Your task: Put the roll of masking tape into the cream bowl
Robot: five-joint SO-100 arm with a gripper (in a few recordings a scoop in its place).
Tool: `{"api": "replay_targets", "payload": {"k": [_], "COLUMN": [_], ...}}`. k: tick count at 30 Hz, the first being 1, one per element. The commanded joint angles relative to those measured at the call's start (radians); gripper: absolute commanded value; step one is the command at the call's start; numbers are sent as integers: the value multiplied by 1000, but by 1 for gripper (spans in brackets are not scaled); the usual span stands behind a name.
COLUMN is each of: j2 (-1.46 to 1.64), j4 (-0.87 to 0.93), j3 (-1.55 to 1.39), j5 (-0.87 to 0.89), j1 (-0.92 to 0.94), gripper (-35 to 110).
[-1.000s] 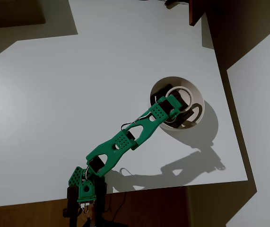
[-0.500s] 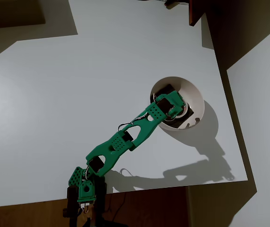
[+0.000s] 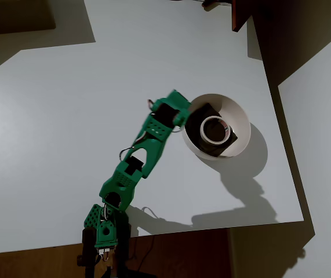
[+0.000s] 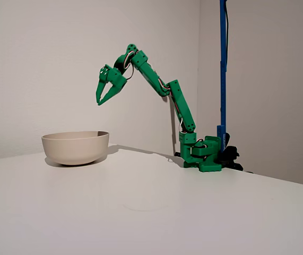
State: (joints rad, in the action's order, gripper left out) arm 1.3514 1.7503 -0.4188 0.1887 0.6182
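Cream on cream, the roll of masking tape [image 3: 214,128] lay flat on the dark square pad [image 3: 208,142] inside the cream bowl [image 3: 242,116], its open centre facing straight up in the overhead view, so the placing looked done. The green gripper [image 4: 104,95] hung high above the bowl's [image 4: 76,146] rim in the fixed view, its two fingers closed together and pointing down, with nothing between them. From the gripper the tape lay below and a little to the right in the overhead view, where the gripper's head [image 3: 174,110] sat just beside the bowl's left edge and apart from the roll. As a ring lying flat, the tape had no long axis to line up with; any further move would probably turn only on the gripper clearing the rim and drawing away over the white worktop [image 3: 66,116]. In the fixed view the bowl's wall hid the tape. In the overhead view the fingers themselves were hard to make out beneath the wrist.
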Motion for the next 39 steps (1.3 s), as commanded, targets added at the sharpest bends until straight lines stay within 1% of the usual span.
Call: {"api": "replay_targets", "payload": {"k": [1,5,11,16,20,26,32,39], "j2": [204,370,652,960,1149,1313,1401,1549], "j4": [115,115,100,-66,-198,-396,-545,-621], "j3": [60,-55,-350,-804,-1140,-1539,-1819,-2066], "j5": [2,-11,-52,-98,-141,-195,-216,-201], "j1": [-169,-341,-563,-653,-661,-597,-541,-583], "gripper": [-8,-8,-8,-8,-8,-8,-8,-8]}}
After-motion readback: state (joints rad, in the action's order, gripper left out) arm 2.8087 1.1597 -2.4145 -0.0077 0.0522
